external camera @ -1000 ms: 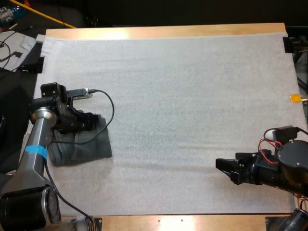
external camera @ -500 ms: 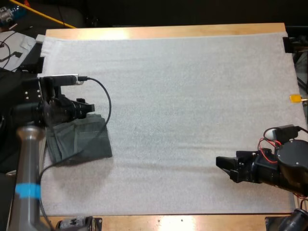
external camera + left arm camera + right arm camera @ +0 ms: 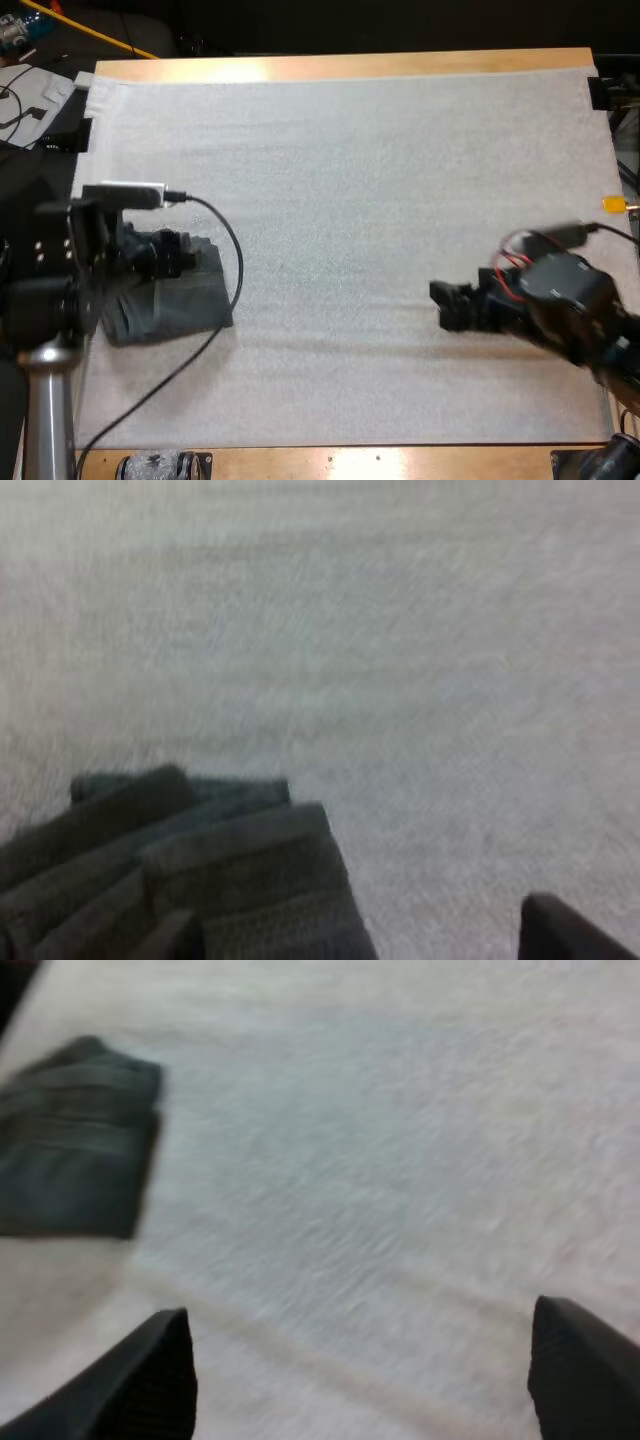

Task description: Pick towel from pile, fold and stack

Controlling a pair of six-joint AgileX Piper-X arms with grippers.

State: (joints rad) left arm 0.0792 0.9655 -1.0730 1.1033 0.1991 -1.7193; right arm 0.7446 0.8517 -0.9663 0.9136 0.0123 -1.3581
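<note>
Towels come first in the high view: a dark grey-green towel stack [image 3: 185, 305], folded into a rough rectangle with soft, rounded edges, lies on the left side of the white mat [image 3: 380, 180]. The mat has a fine, grainy, foam-like surface with faint ripples across it, and it covers most of the pale wooden table [image 3: 340, 66]. The left gripper [image 3: 178, 255] hangs over the far edge of the towel stack. The right gripper [image 3: 447, 303] points leftward above bare mat, well apart from the towels.

From the left wrist view, the towel stack shows as several layered folds, with thick woven cloth and a ribbed hem along the nearest edge. One blunt black finger [image 3: 565, 932] stands over bare mat beside the stack, clear of the cloth; the left gripper's fingers appear spread, holding nothing.

From the right wrist view, two matte black fingers [image 3: 150, 1380] stand wide apart over the mat with nothing between them. The towel stack lies far beyond them as a flat dark slab with a squared corner.
</note>
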